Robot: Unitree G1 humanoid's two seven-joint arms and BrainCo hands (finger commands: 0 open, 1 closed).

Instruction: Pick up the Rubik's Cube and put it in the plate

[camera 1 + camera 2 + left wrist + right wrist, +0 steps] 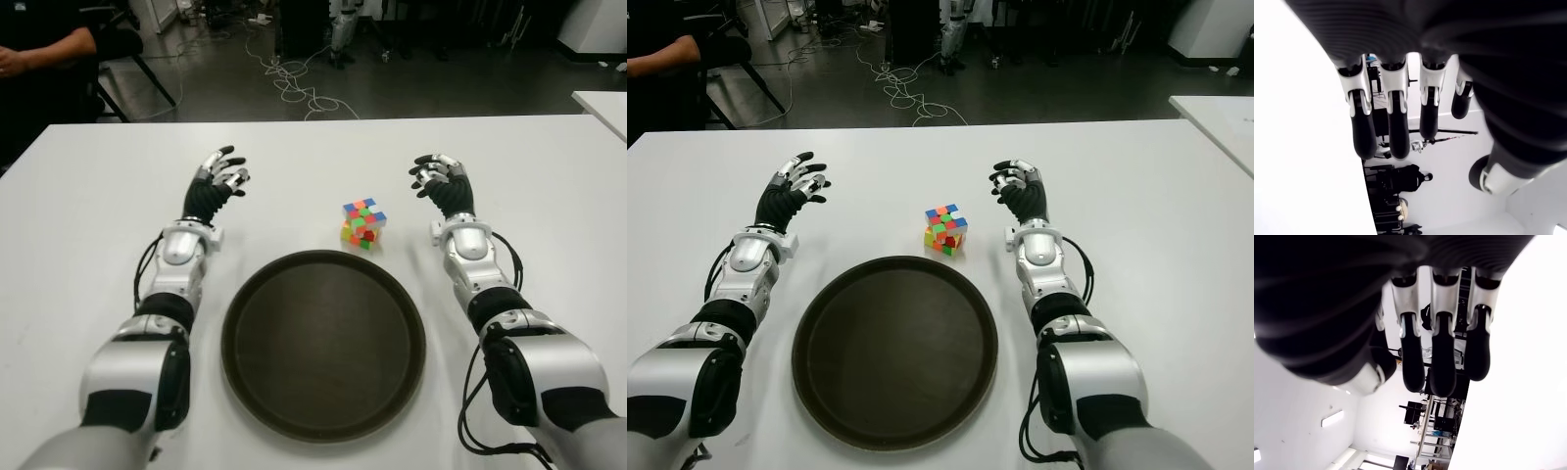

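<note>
The Rubik's Cube [362, 224] stands on the white table [294, 166], just beyond the far rim of the round dark plate [323, 343]. My left hand [221, 177] is to the left of the cube, well apart from it, fingers relaxed and holding nothing. My right hand [437, 177] is to the right of the cube, a short gap away, fingers loosely bent and empty. In the left wrist view the fingers [1391, 132] hang straight with nothing between them. The right wrist view also shows loose fingers [1442, 367] with no object.
A person's arm [39, 54] shows at the far left beyond the table's far edge. Cables [294, 83] lie on the dark floor behind. Another white table's corner [602, 103] is at the right.
</note>
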